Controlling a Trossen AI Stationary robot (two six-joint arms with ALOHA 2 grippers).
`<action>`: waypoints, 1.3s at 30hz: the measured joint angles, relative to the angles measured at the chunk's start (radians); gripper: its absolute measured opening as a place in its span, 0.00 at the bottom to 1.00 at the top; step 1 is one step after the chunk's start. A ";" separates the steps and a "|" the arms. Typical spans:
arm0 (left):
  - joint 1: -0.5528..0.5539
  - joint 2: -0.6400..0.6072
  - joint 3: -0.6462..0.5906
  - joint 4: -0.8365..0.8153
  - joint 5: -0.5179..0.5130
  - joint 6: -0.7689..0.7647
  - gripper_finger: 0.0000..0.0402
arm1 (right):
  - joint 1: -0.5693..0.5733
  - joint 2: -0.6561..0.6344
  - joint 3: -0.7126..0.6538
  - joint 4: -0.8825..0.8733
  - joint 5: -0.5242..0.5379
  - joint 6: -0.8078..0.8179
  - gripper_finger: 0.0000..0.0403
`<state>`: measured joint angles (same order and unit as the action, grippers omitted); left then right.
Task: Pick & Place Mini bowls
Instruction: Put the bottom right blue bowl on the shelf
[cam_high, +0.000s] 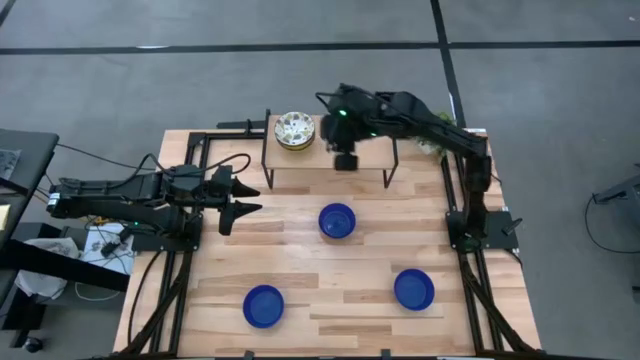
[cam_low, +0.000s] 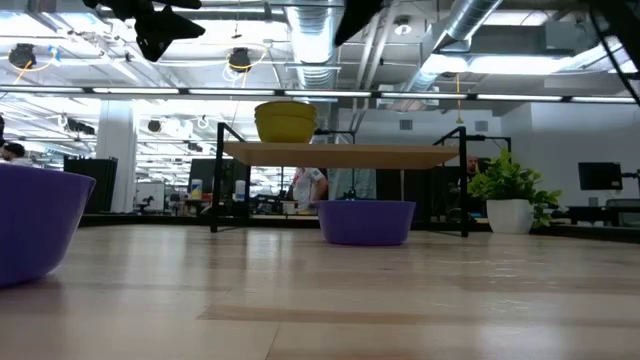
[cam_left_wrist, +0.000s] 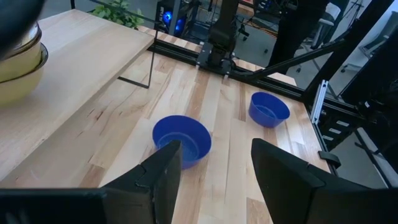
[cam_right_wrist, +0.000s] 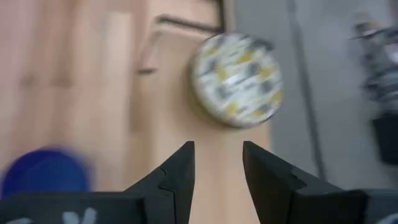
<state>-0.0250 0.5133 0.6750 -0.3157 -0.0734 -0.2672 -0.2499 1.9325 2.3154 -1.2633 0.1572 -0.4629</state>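
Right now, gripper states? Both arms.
Left gripper: open, empty, above the table near the middle blue bowl.
Right gripper: open, empty, over the shelf beside the stacked patterned bowls.

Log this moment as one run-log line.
left end effector: open, idle at table's left | right end effector: open, empty, above raised wooden shelf | stacked white floral bowls: on shelf | three glossy blue bowls: on table

Light: bright, even, overhead | right wrist view motion-blurred | shadows faint

Left gripper (cam_high: 245, 197) fingers apart, right gripper (cam_right_wrist: 217, 163) likewise
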 joint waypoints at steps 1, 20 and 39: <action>0.000 0.000 0.000 0.000 0.000 0.000 0.48 | 0.012 -0.017 0.000 -0.048 -0.026 0.020 0.31; 0.000 0.000 0.000 0.000 0.000 0.000 0.48 | 0.327 -0.249 -0.257 -0.308 -0.229 0.532 0.31; 0.000 0.021 0.000 -0.003 0.000 0.000 0.48 | 0.859 -0.423 -0.974 -0.003 -0.236 1.216 0.31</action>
<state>-0.0246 0.5346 0.6750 -0.3186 -0.0731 -0.2668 0.6095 1.5091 1.3416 -1.2664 -0.0788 0.7530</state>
